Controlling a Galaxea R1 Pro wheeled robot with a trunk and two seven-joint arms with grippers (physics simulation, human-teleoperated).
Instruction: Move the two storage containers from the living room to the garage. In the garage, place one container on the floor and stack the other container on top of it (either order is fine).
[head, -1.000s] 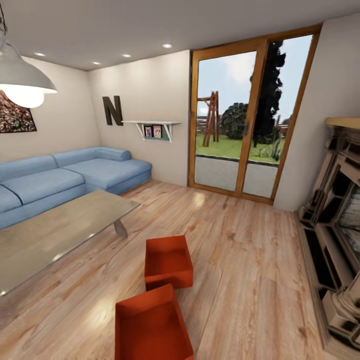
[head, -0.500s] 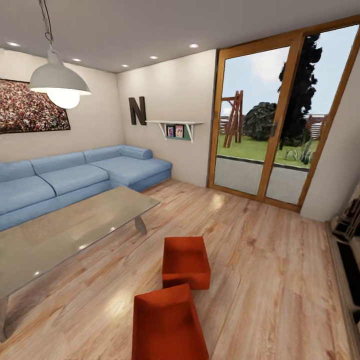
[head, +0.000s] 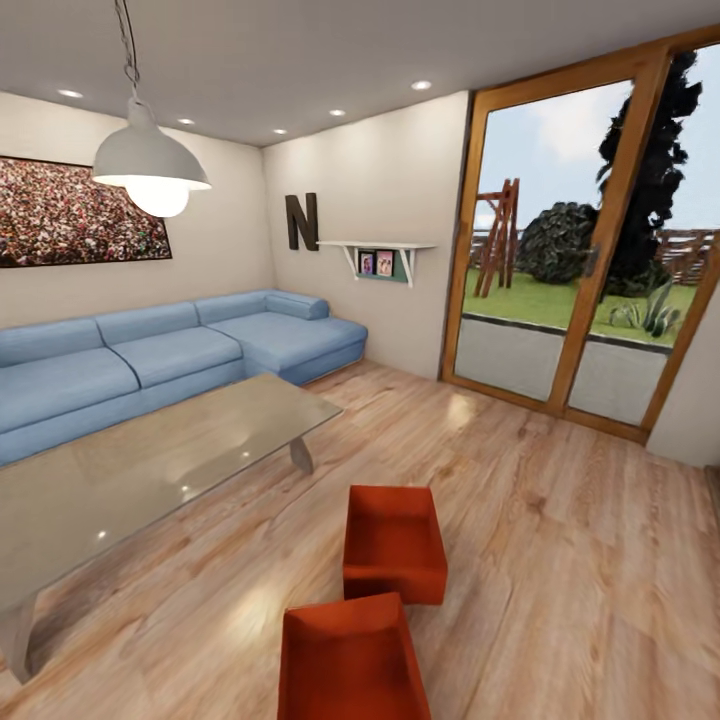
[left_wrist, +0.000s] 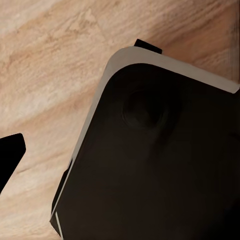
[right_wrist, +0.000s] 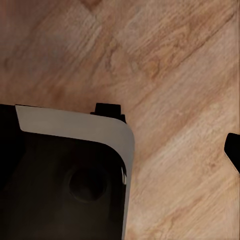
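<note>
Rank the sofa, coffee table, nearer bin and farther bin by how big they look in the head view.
1. Coffee table and sofa: both span similar areas, and the table is nearer, so no ranking between them.
2. Nearer bin and farther bin: the nearer one looks bigger, though it is cut off by the frame edge.

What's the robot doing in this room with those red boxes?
Nothing is being held yet. Two red boxes sit on the wooden floor in front of the robot, the near one and the far one, beside the glass table and blue sofa. The wrist cameras look down at floor and the robot's dark base.
</note>
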